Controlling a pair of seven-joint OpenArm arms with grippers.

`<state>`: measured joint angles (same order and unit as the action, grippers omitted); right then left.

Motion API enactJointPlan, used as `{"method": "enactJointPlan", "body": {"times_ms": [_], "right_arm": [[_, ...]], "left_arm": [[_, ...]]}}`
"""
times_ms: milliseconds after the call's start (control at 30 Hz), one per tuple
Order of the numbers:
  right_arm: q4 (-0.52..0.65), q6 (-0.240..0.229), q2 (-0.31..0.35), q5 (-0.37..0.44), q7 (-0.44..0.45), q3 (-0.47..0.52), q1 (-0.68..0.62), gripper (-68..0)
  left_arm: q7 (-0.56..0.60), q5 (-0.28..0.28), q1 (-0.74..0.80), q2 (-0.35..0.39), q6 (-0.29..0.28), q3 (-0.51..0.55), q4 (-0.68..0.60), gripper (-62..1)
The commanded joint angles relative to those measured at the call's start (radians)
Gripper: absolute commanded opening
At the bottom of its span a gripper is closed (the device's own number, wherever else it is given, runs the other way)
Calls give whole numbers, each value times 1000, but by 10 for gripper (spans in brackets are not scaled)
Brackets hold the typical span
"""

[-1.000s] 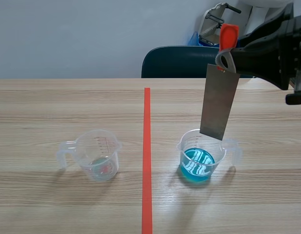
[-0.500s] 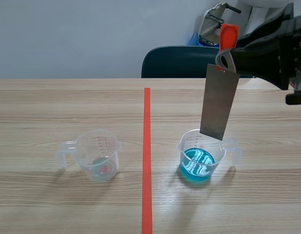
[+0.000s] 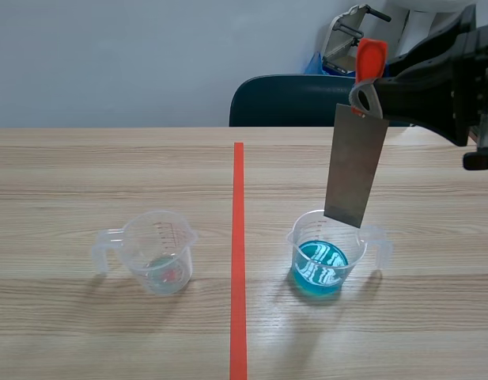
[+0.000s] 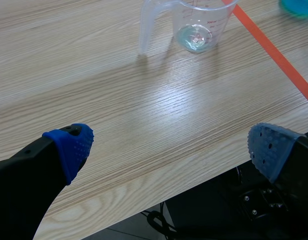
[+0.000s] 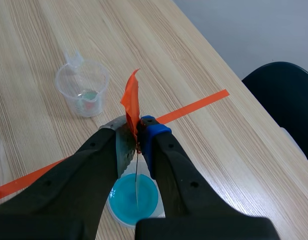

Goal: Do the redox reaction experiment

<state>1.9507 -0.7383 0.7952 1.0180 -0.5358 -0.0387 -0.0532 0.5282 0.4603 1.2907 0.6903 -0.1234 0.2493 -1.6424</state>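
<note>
A grey metal sheet [image 3: 354,166] with an orange tag [image 3: 369,57] at its top hangs upright from my right gripper [image 3: 364,93], which is shut on its upper edge. Its lower edge hovers just above the rim of a clear measuring cup holding blue liquid [image 3: 321,267], right of the red tape line. In the right wrist view the sheet [image 5: 136,180] shows edge-on between the fingers, above the blue cup [image 5: 134,198]. A second clear cup [image 3: 159,252], nearly empty, stands left of the line. My left gripper [image 4: 168,145] is open over the table's near edge, the clear cup [image 4: 198,25] well ahead of it.
The red tape line [image 3: 238,261] runs down the middle of the wooden table [image 3: 69,174]. A dark chair back [image 3: 287,101] stands behind the far edge. The raised right arm [image 3: 441,75] crosses the upper right.
</note>
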Motion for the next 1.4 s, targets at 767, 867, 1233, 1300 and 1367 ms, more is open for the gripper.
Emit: {"method": "enactJointPlan", "body": {"times_ms": [767, 867, 1233, 1300, 1367], "right_arm": [[18, -7, 16, 16, 11, 6, 15, -669], [18, -7, 16, 16, 11, 6, 15, -669], [18, -7, 16, 16, 11, 6, 15, -669], [18, -7, 16, 18, 11, 6, 15, -669], [18, -7, 16, 19, 10, 7, 15, -669]], "left_arm": [[36, 18, -185, 74, -111, -60, -48, -550], [20, 18, -283, 98, -133, -116, -66, -550], [-237, 68, -847, 88, -138, -450, -76, -554], [-306, 68, -945, 52, -138, -502, -74, -554], [-346, 68, -1034, 39, -125, -585, -68, -554]]}}
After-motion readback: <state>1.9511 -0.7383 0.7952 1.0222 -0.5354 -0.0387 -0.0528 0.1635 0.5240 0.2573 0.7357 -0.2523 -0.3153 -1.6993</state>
